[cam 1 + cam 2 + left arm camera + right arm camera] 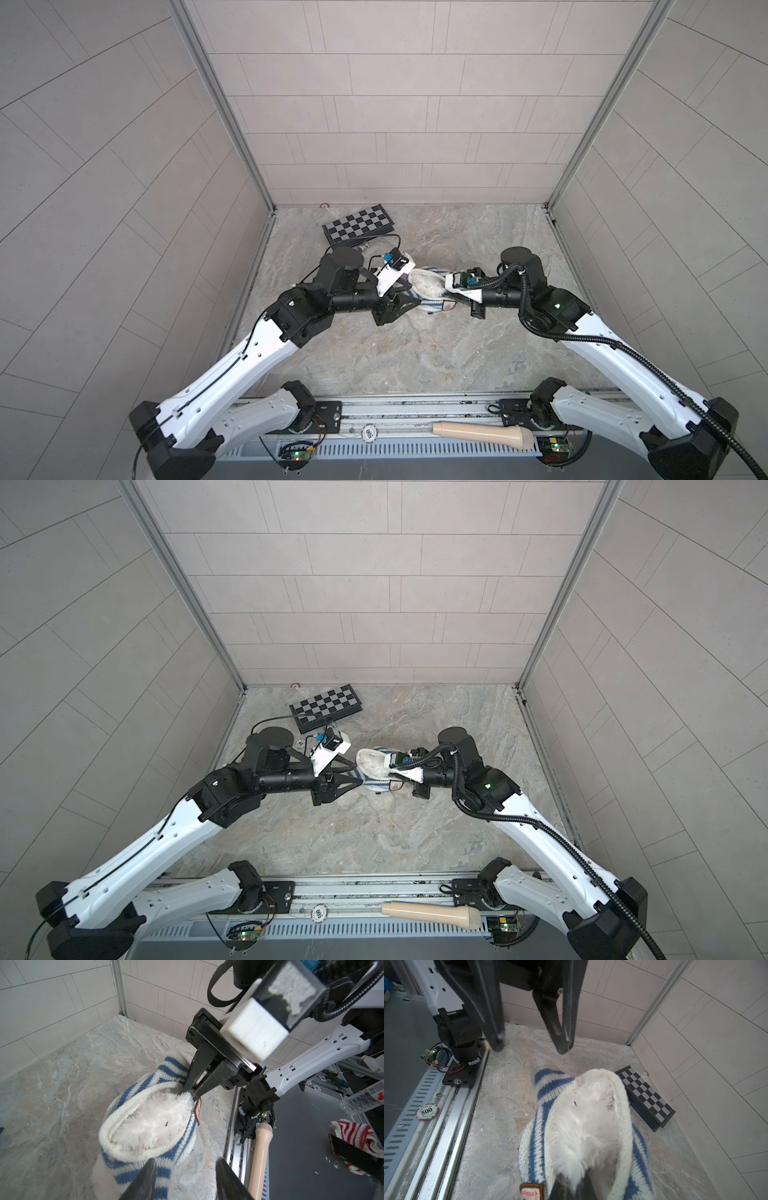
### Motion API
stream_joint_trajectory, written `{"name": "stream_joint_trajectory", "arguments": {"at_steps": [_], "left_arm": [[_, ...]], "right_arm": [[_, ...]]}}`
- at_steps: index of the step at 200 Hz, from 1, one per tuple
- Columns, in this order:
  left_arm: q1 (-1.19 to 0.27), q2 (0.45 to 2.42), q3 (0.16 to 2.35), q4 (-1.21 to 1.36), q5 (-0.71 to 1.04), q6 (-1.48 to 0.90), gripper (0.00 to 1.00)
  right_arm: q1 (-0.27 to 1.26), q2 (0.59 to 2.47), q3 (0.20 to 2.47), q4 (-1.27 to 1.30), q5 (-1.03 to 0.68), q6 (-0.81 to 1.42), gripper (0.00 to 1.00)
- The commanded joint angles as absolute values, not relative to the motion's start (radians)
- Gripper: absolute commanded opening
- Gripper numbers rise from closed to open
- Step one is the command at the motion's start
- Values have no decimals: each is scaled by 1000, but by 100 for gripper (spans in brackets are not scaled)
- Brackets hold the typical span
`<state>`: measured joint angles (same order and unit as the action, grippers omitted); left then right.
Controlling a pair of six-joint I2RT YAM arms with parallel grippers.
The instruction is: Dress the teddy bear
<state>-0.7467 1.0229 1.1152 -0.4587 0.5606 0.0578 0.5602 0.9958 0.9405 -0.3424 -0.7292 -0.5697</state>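
Observation:
The teddy bear [426, 286] [372, 762] lies in the middle of the marble floor, and only its white fur [153, 1118] [587, 1122] shows. A blue-and-white striped shirt [432, 308] [170, 1064] [548, 1084] wraps it, and the cream rim gapes around the fur. My right gripper [444, 296] [189, 1093] [571, 1186] reaches into that opening, shut on a tuft of the bear's fur beside the shirt's badge. On the opposite side my left gripper [411, 296] [358, 774] [185, 1176] [529, 1047] is open and holds nothing. One of its fingers lies over the shirt's stripes.
A folded chessboard [359, 224] [645, 1095] lies near the back left wall. A beige handle-shaped object [482, 432] [259, 1157] and a poker chip [427, 1111] rest on the front rail. A red striped cloth [357, 1132] and a bottle [365, 1095] lie beyond the rail.

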Motion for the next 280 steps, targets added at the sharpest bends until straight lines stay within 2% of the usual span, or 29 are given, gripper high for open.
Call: {"name": "stream_joint_trajectory", "arguments": {"at_steps": [1,87,143,212,245,280], "left_arm": [[-755,1054,1163,-439,572,119,51],[-807,1182,1245,-524,543,227,57],[-817,1240,1250,-576,478,279,57],[-842,1264,1244,-607,405,304,44],[-860,1266,1233,-641,361,358,50],[-867,1272,1221,-663,349,386,49]], "right_arm": [[583,984,949,-341,-753,-638,0],[612,968,954,-344,-746,-654,0],[637,973,956,-341,-735,-663,0],[682,992,971,-351,-704,-687,0],[690,989,978,-351,-707,-683,0],[696,982,983,-344,-709,-677,0]]}}
